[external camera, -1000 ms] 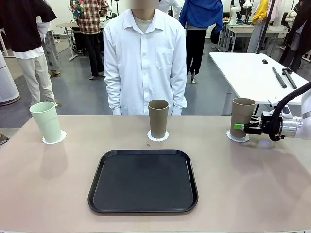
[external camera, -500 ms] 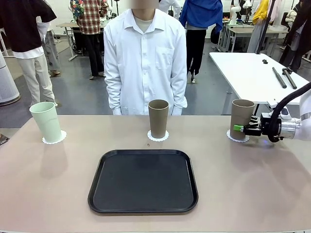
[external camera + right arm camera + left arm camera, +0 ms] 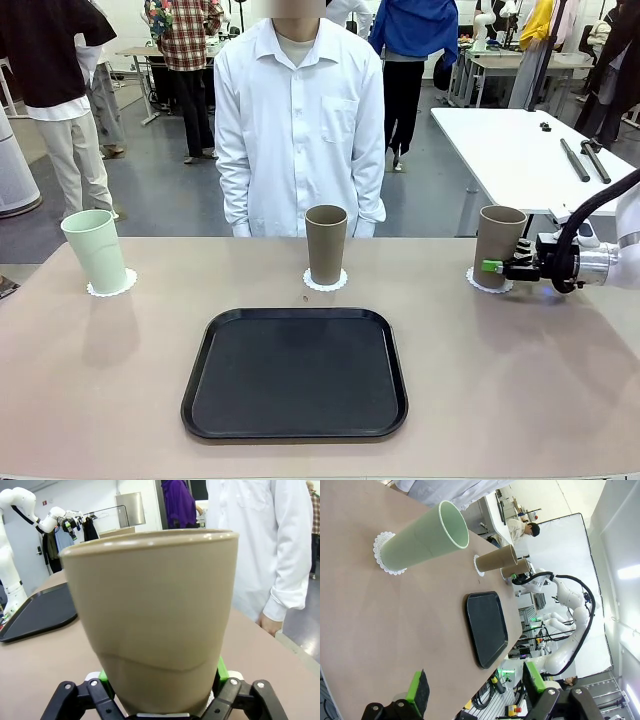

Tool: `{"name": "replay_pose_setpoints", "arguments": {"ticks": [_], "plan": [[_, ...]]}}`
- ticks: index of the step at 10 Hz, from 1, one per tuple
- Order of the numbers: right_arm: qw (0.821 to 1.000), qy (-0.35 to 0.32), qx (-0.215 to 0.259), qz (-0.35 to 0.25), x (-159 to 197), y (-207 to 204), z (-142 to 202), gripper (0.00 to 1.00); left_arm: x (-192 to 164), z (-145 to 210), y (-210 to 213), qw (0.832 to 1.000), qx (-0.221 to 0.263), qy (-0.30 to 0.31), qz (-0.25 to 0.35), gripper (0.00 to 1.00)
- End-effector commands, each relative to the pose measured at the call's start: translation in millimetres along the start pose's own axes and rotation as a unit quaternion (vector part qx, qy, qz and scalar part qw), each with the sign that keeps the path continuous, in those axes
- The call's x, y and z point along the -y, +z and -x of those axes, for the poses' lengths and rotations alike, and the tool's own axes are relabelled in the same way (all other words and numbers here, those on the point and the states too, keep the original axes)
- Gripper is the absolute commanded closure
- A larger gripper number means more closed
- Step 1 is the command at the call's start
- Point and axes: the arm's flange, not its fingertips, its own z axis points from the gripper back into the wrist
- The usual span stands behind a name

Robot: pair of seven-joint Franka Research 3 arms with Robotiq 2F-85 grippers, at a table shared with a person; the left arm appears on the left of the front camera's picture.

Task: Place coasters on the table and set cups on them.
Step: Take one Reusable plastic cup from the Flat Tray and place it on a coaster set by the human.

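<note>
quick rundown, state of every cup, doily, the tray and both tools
green cup: upright on its doily
middle brown cup: upright on its doily
right brown cup: upright on its doily, between the right tool's jaws
tray: flat, nothing on it
right tool: around the cup, grip unclear
left tool: open, holding nothing

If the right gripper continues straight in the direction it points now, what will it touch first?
Most likely the tan-brown cup on its coaster: the right gripper points straight at it, its fingers on either side of the cup's lower part.
</note>
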Motion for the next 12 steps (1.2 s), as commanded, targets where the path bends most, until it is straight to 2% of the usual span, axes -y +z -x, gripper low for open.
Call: {"name": "replay_pose_setpoints", "arguments": {"ticks": [1,7,12], "plan": [[1.0,-0.002,-0.02,-0.013,6.1,3.1,1.9,0.0,2.0,1.5,2.4,1.0,0.001,-0.002,0.005,0.0],[0.998,-0.005,-0.061,-0.01,3.5,9.7,2.1,0.0,2.0,1.5,2.4,1.0,0.001,-0.002,0.005,0.0],[0.997,0.005,-0.071,0.009,1.9,32.5,-3.5,0.0,2.0,1.5,2.4,1.0,0.001,-0.002,0.005,0.0]]}}
